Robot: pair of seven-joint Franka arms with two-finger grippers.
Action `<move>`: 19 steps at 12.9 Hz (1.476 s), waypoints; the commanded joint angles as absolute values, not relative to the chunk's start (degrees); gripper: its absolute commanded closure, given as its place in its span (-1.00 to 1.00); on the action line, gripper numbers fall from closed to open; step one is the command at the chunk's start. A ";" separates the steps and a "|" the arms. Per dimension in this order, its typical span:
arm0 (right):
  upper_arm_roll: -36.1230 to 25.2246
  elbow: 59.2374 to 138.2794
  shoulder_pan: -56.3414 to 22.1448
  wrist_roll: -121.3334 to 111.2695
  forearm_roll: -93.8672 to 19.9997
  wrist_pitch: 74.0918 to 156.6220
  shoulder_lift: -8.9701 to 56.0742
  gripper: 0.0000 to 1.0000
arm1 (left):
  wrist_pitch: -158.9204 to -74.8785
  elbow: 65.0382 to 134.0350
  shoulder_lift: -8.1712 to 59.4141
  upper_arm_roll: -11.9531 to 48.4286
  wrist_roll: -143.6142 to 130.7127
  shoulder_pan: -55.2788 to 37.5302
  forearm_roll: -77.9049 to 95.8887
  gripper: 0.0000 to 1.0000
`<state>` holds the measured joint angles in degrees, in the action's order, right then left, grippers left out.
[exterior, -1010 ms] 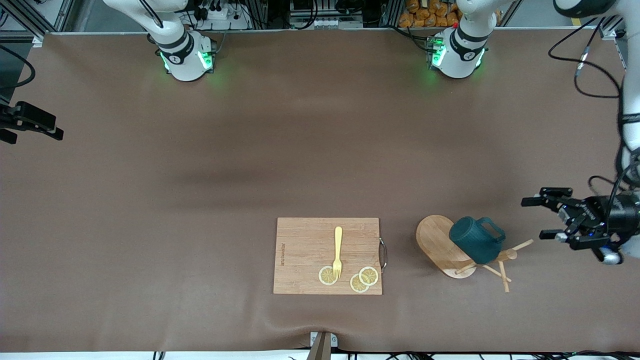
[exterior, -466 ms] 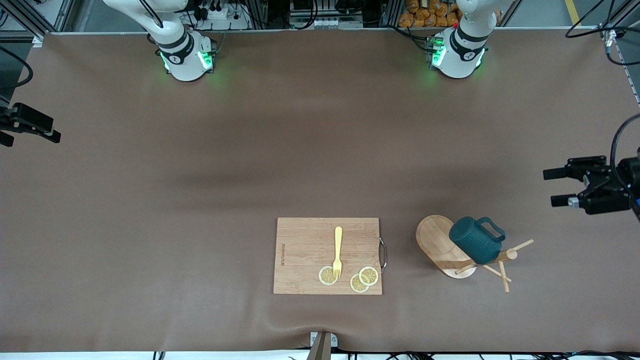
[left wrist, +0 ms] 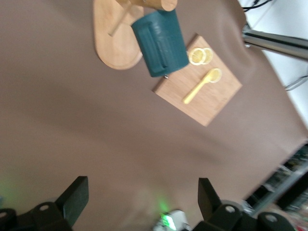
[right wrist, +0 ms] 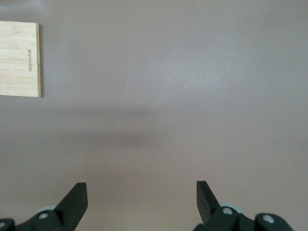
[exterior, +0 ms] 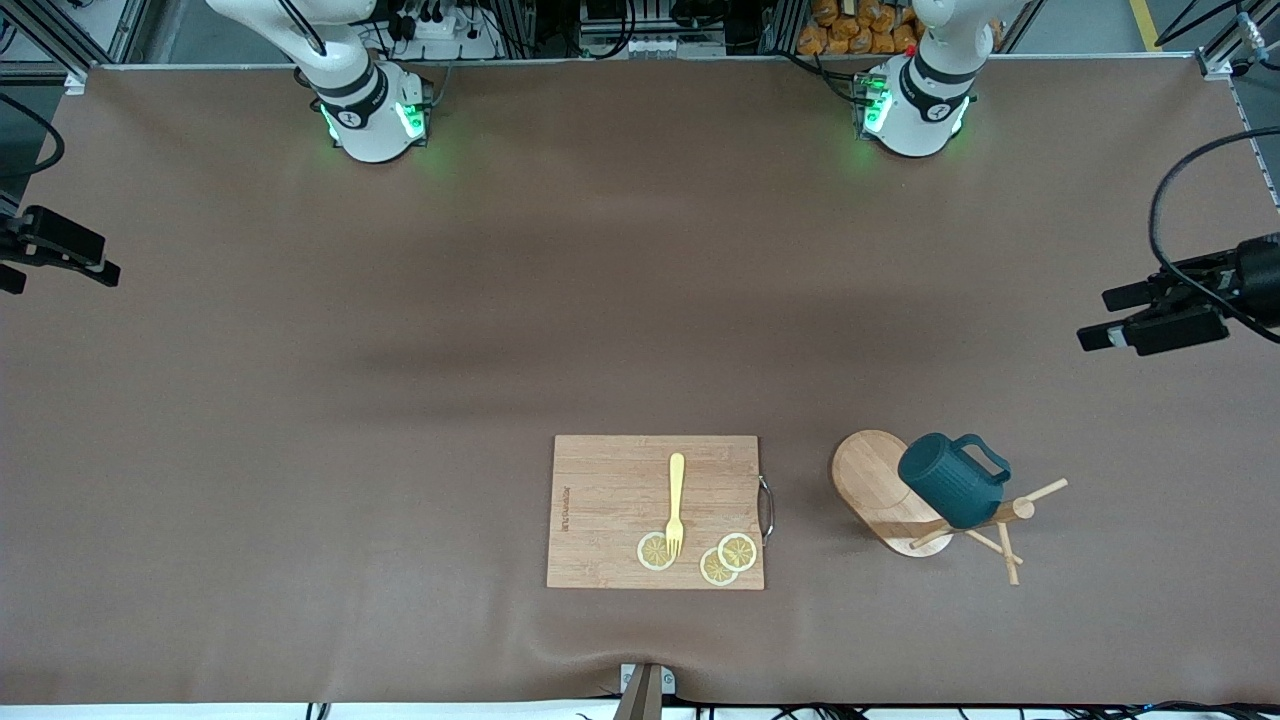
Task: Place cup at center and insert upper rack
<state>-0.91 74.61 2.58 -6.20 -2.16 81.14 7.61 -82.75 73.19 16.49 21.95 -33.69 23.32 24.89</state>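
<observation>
The dark teal cup (exterior: 950,490) hangs on a peg of the upper rack (exterior: 872,478), a light wooden mug tree standing on its oval base near the front camera, toward the left arm's end of the table. Both show in the left wrist view, the cup (left wrist: 160,43) and the rack's base (left wrist: 113,45). My left gripper (exterior: 1092,318) is open and empty, in the air over the table's left-arm end, well apart from the rack. It also shows in its wrist view (left wrist: 142,192). My right gripper (exterior: 68,280) is open and empty and waits over the table's right-arm end; its wrist view (right wrist: 141,192) shows bare table under it.
A rectangular wooden cutting board (exterior: 655,512) lies beside the rack toward the table's middle, with a yellow fork (exterior: 676,503) and lemon slices (exterior: 728,558) on it. Its corner shows in the right wrist view (right wrist: 19,60). Brown mat (exterior: 600,300) covers the table.
My left gripper has drawn away from beside the rack, toward the robots' end, and stays open and empty. The cup, the rack and my right arm have not moved.
</observation>
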 commanded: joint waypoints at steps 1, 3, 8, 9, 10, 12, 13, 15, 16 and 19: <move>-0.44 74.18 3.43 -6.15 -1.67 80.95 7.21 -1.00 | -81.31 74.97 12.93 24.43 -27.97 23.73 16.12 -1.00; -0.26 74.18 3.34 -6.06 -1.23 80.69 7.21 -1.00 | -80.86 76.37 9.95 23.83 -21.05 21.90 11.18 -1.00; -0.35 74.27 4.04 -7.03 -1.14 80.33 6.77 -1.00 | -81.82 80.67 5.28 11.54 -15.31 9.51 4.66 -1.00; -0.26 74.18 4.04 -6.77 -2.01 80.42 6.77 -1.00 | -82.96 82.77 3.97 8.29 -13.03 7.06 4.14 -1.00; -0.18 74.18 3.96 -6.68 -1.76 80.42 6.77 -1.00 | -85.06 86.10 1.95 5.04 -12.22 3.46 2.30 -1.00; -0.26 74.18 4.04 -6.68 -1.84 80.25 6.68 -1.00 | -88.75 91.91 -1.66 2.90 -12.04 1.32 1.23 -1.00; -0.35 74.18 4.13 -6.59 -1.50 79.72 6.68 -1.00 | -88.94 91.67 -1.58 2.73 -11.78 1.41 1.32 -1.00; -0.44 74.18 4.31 -6.42 -1.32 79.54 6.77 -1.00 | -89.03 90.88 -1.49 2.72 -9.68 1.41 1.58 -1.00; -0.44 74.18 4.31 -6.42 -1.23 79.45 6.68 -1.00 | -89.03 90.36 -1.58 2.72 -9.49 1.49 1.41 -1.00; -0.35 74.01 4.57 -6.42 -1.14 79.45 6.68 -1.00 | -88.95 89.74 -1.84 2.55 -6.08 2.10 1.14 -1.00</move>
